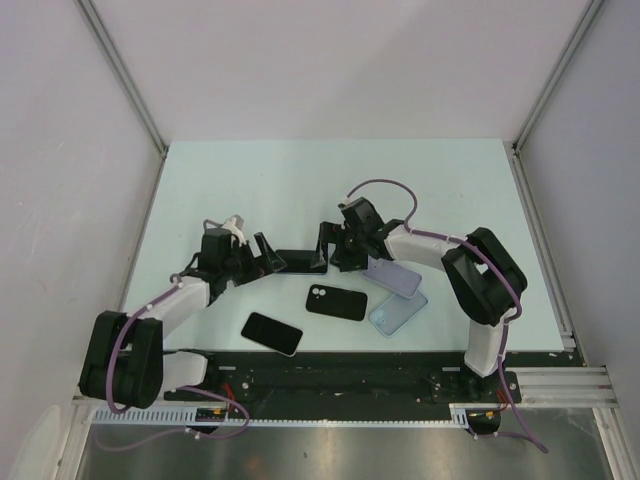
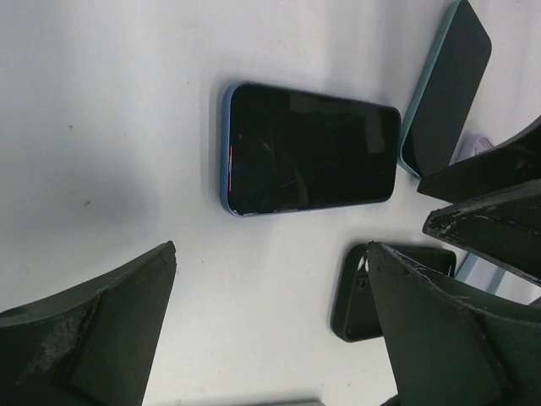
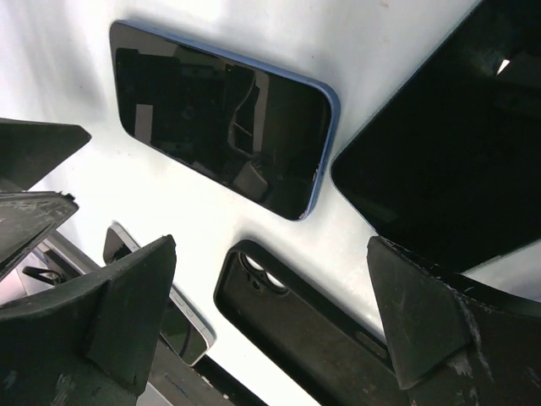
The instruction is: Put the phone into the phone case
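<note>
A blue-edged phone (image 1: 300,261) lies screen up on the table between my two grippers. It shows in the left wrist view (image 2: 311,150) and the right wrist view (image 3: 221,117). An empty black phone case (image 1: 336,302) lies open side up just nearer the bases, also in the left wrist view (image 2: 372,292) and the right wrist view (image 3: 304,330). My left gripper (image 1: 264,254) (image 2: 270,254) is open and empty at the phone's left end. My right gripper (image 1: 326,249) (image 3: 272,245) is open and empty at its right end, above the case.
A second phone with a pale edge (image 1: 272,333) (image 3: 161,313) lies near the front edge. A lilac device (image 1: 398,278) (image 3: 448,161) and a light blue case (image 1: 398,312) lie under the right arm. White walls enclose the table's sides.
</note>
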Tool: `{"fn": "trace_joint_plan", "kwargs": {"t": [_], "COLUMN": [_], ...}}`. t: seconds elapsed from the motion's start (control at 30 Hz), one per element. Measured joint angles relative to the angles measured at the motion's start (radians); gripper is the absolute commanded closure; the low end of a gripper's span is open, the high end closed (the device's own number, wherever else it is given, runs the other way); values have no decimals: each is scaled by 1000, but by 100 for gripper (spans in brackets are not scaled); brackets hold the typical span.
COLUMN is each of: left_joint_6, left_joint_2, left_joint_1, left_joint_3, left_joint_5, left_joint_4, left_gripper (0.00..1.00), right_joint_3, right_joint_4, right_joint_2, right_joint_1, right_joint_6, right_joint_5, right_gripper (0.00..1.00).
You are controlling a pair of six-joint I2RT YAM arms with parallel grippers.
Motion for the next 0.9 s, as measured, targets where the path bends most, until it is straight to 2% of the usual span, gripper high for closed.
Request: {"fn": "trace_joint_plan", "kwargs": {"t": [0.5,0.63,0.9], "left_joint_6": [62,74,79], "left_joint_2": [253,305,356], "left_joint_1": [5,5,6], "left_joint_3": [145,176,189], "left_joint_5": [18,43,116], "left_joint_4": [50,85,148], "left_gripper": [1,8,14], "right_joint_3": [-1,-1,-1], "right_joint_4": [176,220,264], "right_joint_2": [66,80,96], "right_joint_1": [-18,-19,-18], "right_joint_6": [72,88,114], "right_joint_5": [-64,-75,-103], "right_gripper": [0,0,0]}}
